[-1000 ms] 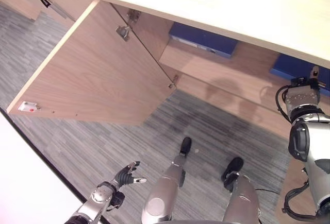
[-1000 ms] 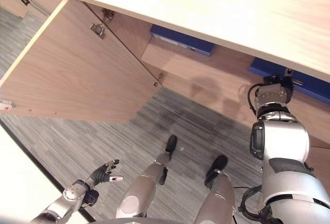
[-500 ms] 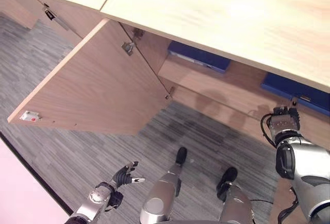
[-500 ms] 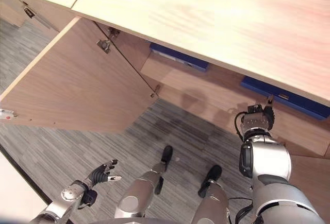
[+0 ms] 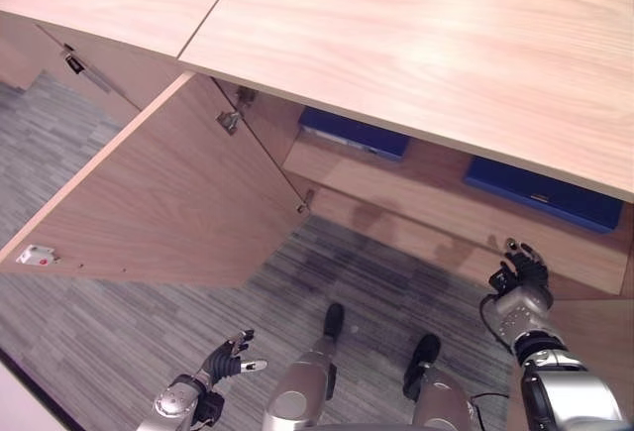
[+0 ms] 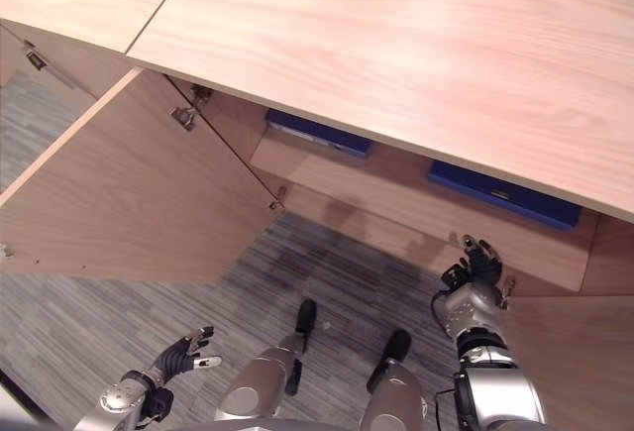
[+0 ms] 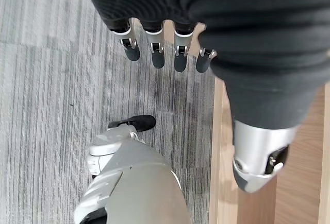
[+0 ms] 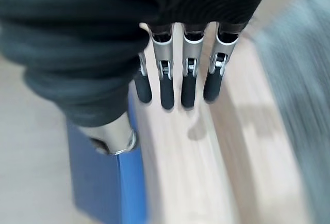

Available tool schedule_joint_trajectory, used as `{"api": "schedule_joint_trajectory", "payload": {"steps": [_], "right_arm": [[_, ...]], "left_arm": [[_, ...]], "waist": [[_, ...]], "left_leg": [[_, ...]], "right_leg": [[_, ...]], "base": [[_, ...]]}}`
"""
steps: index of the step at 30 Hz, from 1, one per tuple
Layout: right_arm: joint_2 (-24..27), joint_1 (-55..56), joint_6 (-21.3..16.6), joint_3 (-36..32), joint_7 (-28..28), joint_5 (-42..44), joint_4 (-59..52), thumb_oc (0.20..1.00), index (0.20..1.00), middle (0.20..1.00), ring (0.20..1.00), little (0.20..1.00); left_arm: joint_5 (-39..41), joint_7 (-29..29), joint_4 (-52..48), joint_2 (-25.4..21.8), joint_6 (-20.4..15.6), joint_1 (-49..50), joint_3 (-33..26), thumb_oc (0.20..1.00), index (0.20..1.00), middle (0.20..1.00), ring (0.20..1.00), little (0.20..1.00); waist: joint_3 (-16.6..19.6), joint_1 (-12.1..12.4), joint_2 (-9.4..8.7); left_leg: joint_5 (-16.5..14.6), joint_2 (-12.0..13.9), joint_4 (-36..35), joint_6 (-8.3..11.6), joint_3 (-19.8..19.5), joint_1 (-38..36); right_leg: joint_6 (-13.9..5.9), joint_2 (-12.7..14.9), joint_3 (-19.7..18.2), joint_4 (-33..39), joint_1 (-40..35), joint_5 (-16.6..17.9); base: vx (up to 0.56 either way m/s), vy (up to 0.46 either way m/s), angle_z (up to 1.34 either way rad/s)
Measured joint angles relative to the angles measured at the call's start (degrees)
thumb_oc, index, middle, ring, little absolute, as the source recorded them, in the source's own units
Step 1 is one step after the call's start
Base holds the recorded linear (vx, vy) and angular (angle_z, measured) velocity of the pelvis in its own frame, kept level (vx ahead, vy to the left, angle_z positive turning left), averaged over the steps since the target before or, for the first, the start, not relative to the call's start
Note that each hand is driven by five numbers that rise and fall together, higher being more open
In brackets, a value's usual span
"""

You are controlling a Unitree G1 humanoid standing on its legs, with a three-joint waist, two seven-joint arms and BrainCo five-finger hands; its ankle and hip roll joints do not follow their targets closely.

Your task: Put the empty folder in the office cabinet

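The right hand (image 5: 522, 282) hangs with fingers (image 8: 166, 87) partly curled and empty, just in front of the office cabinet (image 5: 396, 188) shelf edge. The empty folder (image 5: 543, 193), blue, lies on that shelf just beyond the fingertips. The left hand (image 5: 224, 362) is relaxed open, holding nothing, over the floor (image 5: 119, 322), well apart from the cabinet door (image 5: 168, 203).

shelf (image 5: 396, 175) free between two folders (image 5: 354, 134)
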State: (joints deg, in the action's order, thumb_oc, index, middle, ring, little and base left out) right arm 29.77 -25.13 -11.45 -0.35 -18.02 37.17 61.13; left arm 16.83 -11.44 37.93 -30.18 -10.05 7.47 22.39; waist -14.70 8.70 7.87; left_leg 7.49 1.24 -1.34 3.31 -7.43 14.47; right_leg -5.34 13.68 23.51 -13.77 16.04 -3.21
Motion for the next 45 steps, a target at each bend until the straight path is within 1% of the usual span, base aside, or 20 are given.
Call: {"api": "schedule_joint_trajectory", "payload": {"steps": [1,4,6,8,10,16,19,20,22,24,25,27,28,30,33,34,39,41,42,45], "right_arm": [[2.0,-0.9,0.6,2.5,-1.0,-4.7,0.1,0.200,0.200,0.200,0.200,0.200],[4.0,-3.6,1.1,2.6,-2.6,-12.2,0.4,0.200,0.200,0.200,0.200,0.200],[5.0,-6.4,2.4,3.6,-2.7,-16.3,2.4,0.200,0.200,0.200,0.200,0.200],[5.9,-8.0,3.3,4.6,-2.7,-17.7,2.7,0.200,0.200,0.200,0.200,0.200],[7.3,-10.5,3.5,5.4,-2.3,-18.7,4.6,0.200,0.200,0.200,0.200,0.200],[11.8,-13.4,3.5,7.2,-2.1,-20.9,4.8,0.200,0.200,0.200,0.200,0.200],[15.7,-17.8,4.6,9.4,-2.0,-22.8,6.5,0.200,0.200,0.200,0.200,0.200],[16.1,-18.6,4.6,9.4,-2.0,-23.1,6.5,0.200,0.200,0.200,0.200,0.200],[16.4,-19.6,4.6,9.7,-2.0,-23.2,7.2,0.200,0.200,0.200,0.200,0.200],[16.5,-22.5,4.7,11.9,-1.9,-24.1,9.0,0.200,0.200,0.200,0.200,0.200],[16.7,-24.0,4.8,13.7,-1.8,-25.1,9.3,0.200,0.200,0.200,0.200,0.200],[17.2,-25.6,4.7,13.8,-1.8,-25.4,9.4,0.200,0.200,0.200,0.200,0.200],[17.1,-25.5,5.1,13.9,-1.7,-25.4,9.8,0.200,0.200,0.200,0.200,0.200],[16.9,-25.8,5.9,13.9,-1.5,-25.4,11.5,0.200,0.200,0.200,0.200,0.200],[16.9,-25.7,5.7,14.0,-2.1,-25.4,11.4,0.200,0.200,0.200,0.200,0.200],[16.9,-25.8,5.3,14.0,-3.1,-25.4,11.4,0.200,0.200,0.200,0.200,0.200],[16.2,-26.5,5.1,14.0,-3.5,-25.4,11.4,0.200,0.200,0.200,0.200,0.200],[16.2,-26.6,5.1,14.0,-3.5,-25.3,11.5,0.200,0.200,0.200,0.200,0.200],[16.4,-28.4,4.6,13.8,-3.9,-24.9,11.6,0.200,0.200,0.200,0.200,0.200],[16.9,-28.8,4.7,13.8,-3.8,-24.7,11.9,0.200,0.200,0.200,0.200,0.200]], "left_arm": [[-0.1,0.0,-0.4,-0.3,-0.4,0.2,0.0,1.000,1.000,1.000,1.000,1.000],[-0.5,-0.4,-0.5,-0.3,-0.5,0.3,0.4,1.000,1.000,1.000,1.000,1.000],[-0.5,-0.5,-1.1,-0.1,-0.9,0.3,0.7,1.000,1.000,1.000,1.000,1.000],[-0.4,-0.5,-1.1,0.0,-1.1,0.4,0.7,1.000,1.000,1.000,1.000,1.000],[-0.4,-0.5,-1.0,0.1,-1.3,0.3,0.8,1.000,1.000,1.000,1.000,1.000],[-0.4,-0.5,-0.9,0.4,-1.4,0.3,1.0,1.000,1.000,1.000,1.000,1.000],[-0.4,-0.7,-0.9,0.5,-1.6,-0.5,2.3,1.000,1.000,1.000,1.000,1.000],[-0.4,-0.7,-0.9,0.5,-1.7,-0.6,2.3,1.000,1.000,1.000,1.000,1.000],[-0.4,-0.7,-0.8,0.5,-1.7,-0.7,2.5,1.000,1.000,1.000,1.000,1.000],[-0.4,-0.7,-1.0,0.5,-2.0,-0.8,3.3,1.000,1.000,1.000,1.000,1.000],[-0.4,-0.4,-0.9,0.7,-2.0,-1.0,3.8,1.000,1.000,1.000,1.000,1.000],[-0.4,-0.3,0.5,2.3,-2.1,-3.5,4.8,1.000,1.000,1.000,1.000,1.000],[-0.4,0.0,0.6,2.9,-2.1,-3.9,4.8,1.000,1.000,1.000,1.000,1.000],[-0.4,0.8,-0.3,3.0,-2.9,-5.1,5.5,1.000,1.000,1.000,1.000,1.000],[0.3,1.4,-2.9,3.0,-3.4,-5.8,5.8,1.000,1.000,1.000,1.000,1.000],[0.8,2.0,-4.5,3.0,-3.7,-6.0,5.8,1.000,1.000,1.000,1.000,1.000],[0.8,2.7,-3.7,3.0,-3.7,-6.0,6.5,1.000,1.000,1.000,1.000,1.000],[0.8,2.8,-3.8,3.0,-3.7,-6.0,6.9,1.000,1.000,1.000,1.000,1.000],[0.8,3.0,-3.9,2.9,-3.7,-6.0,6.9,1.000,1.000,1.000,1.000,1.000],[0.9,3.0,-4.9,2.4,-3.8,-5.9,6.9,1.000,1.000,1.000,1.000,1.000]], "waist": [[0.0,0.0,0.04],[0.0,-0.2,-0.15],[-0.1,0.0,-0.04],[-0.3,0.0,0.23],[-0.7,0.1,0.68],[-2.7,0.3,1.52],[-4.2,0.6,2.75],[-4.4,0.7,2.91],[-4.9,1.2,3.42],[-6.2,1.5,5.00],[-6.6,1.3,5.61],[-8.6,1.3,7.45],[-9.1,1.4,8.06],[-10.0,1.4,8.62],[-10.0,1.2,8.63],[-10.1,1.2,8.56],[-10.2,1.2,8.41],[-10.2,1.3,8.39],[-10.3,1.2,8.33],[-10.3,1.2,8.33]], "left_leg": [[-0.1,0.0,0.0,-0.14,0.0,0.1],[-0.1,0.1,0.1,-0.12,0.1,0.1],[-0.1,0.1,0.1,-0.12,0.2,0.6],[-0.1,0.1,0.1,-0.11,0.2,0.8],[-0.1,0.0,0.1,-0.12,0.4,0.9],[-0.1,0.1,-0.1,-0.15,0.5,0.9],[-0.1,-0.1,-0.1,-0.15,0.6,0.9],[-0.1,-0.1,-0.1,-0.15,0.6,1.0],[-0.1,-0.1,-0.2,-0.15,0.5,1.0],[-0.1,-0.2,0.0,-0.16,0.6,1.4],[-0.1,-0.5,0.5,-0.16,0.7,2.6],[0.1,-0.8,1.0,-0.25,0.7,3.6],[0.1,-0.9,1.0,-0.31,0.7,3.8],[0.2,-1.1,1.3,-0.32,0.9,5.2],[0.2,-1.8,1.3,-0.34,1.7,6.0],[0.3,-2.0,1.4,-0.43,1.7,6.7],[0.5,-1.9,1.4,-0.30,1.7,7.1],[0.5,-1.9,1.4,-0.30,1.8,7.2],[0.9,-2.0,1.3,-0.19,2.0,8.3],[1.1,-2.0,1.0,-0.09,2.0,8.3]], "right_leg": [[-0.16,-0.1,-0.1,0.3,0.0,0.1],[-0.13,-0.2,-0.5,0.3,0.2,0.2],[-0.07,-0.2,-0.8,0.2,0.9,0.3],[0.00,-0.2,-0.7,0.3,1.0,0.4],[0.22,-0.3,-0.8,0.5,1.0,0.5],[0.46,-0.5,-0.7,1.0,0.9,1.0],[0.18,-0.5,-0.8,1.2,0.9,1.2],[0.18,-0.5,-0.8,1.2,0.9,1.2],[0.19,-0.4,-0.8,1.1,0.9,1.2],[0.17,0.0,-0.9,0.4,1.6,1.1],[-0.12,0.6,-1.0,-0.9,3.2,0.5],[0.27,0.8,-1.2,-2.3,4.6,0.4],[0.39,1.0,-1.4,-2.9,5.1,0.3],[0.32,1.6,-1.9,-4.1,7.2,-0.1],[0.15,2.6,-2.5,-5.9,9.1,-0.9],[-0.11,2.9,-2.6,-7.3,10.4,-1.6],[0.08,2.8,-3.0,-8.0,11.2,-1.8],[-0.33,3.1,-3.2,-8.1,11.7,-2.1],[-0.27,3.4,-3.6,-9.0,13.3,-2.4],[0.03,3.5,-3.7,-9.8,13.8,-2.6]], "base": [[-0.01,-0.003,-0.04],[-0.01,0.000,-0.03],[-0.01,0.001,-0.06],[0.00,0.000,0.00],[0.00,0.000,0.00],[0.00,0.000,0.00],[0.00,0.000,0.00],[0.00,0.000,0.00],[-0.02,0.007,0.01],[-0.05,0.019,-0.01],[-0.03,0.013,0.00],[-0.04,0.014,0.03],[-0.05,0.017,0.01],[-0.04,0.027,-0.06],[-0.05,0.020,-0.04],[-0.03,0.009,0.05],[-0.01,-0.005,-0.01],[0.01,-0.003,-0.02],[0.00,0.000,0.00],[0.00,0.000,0.00]]}}
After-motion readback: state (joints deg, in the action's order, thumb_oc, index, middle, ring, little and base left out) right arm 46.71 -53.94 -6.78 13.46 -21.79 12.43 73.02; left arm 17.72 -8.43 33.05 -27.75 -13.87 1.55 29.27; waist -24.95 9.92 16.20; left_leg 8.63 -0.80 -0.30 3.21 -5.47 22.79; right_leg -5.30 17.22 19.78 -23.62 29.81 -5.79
